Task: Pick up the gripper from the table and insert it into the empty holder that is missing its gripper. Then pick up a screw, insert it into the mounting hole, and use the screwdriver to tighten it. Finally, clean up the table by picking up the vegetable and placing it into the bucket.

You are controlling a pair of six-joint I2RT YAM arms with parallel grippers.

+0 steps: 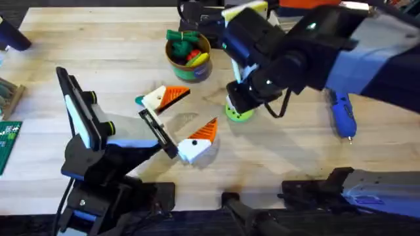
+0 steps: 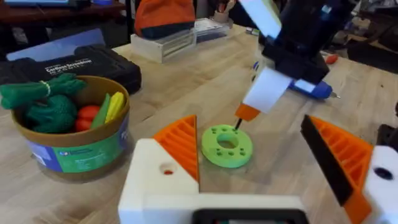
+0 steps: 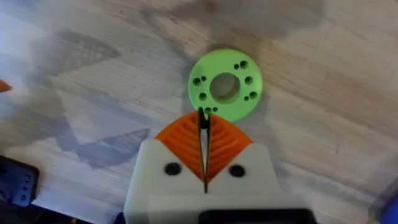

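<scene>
The holder [image 1: 157,131] is the black bar on my left wrist. The gripper [image 1: 162,98], a white block with an orange wedge, sits at the bar's far end, its mounting hole [image 2: 166,168] showing no screw. My left gripper [image 1: 197,110] stands open with nothing between its fingers. My right gripper [image 1: 237,101] hangs over the green disc [image 3: 225,84], shut on a thin black screw [image 3: 203,127]. The teal vegetable [image 1: 139,100] lies on the table beside the white block. The blue screwdriver [image 1: 341,115] lies at the right. The bucket [image 1: 190,71] stands at the back.
The bucket [image 2: 74,152] holds several toy vegetables. A black case [image 2: 74,62] lies behind it. A green circuit board [image 1: 8,141] sits at the table's left edge. Bare wood stretches along the front between the two arm bases.
</scene>
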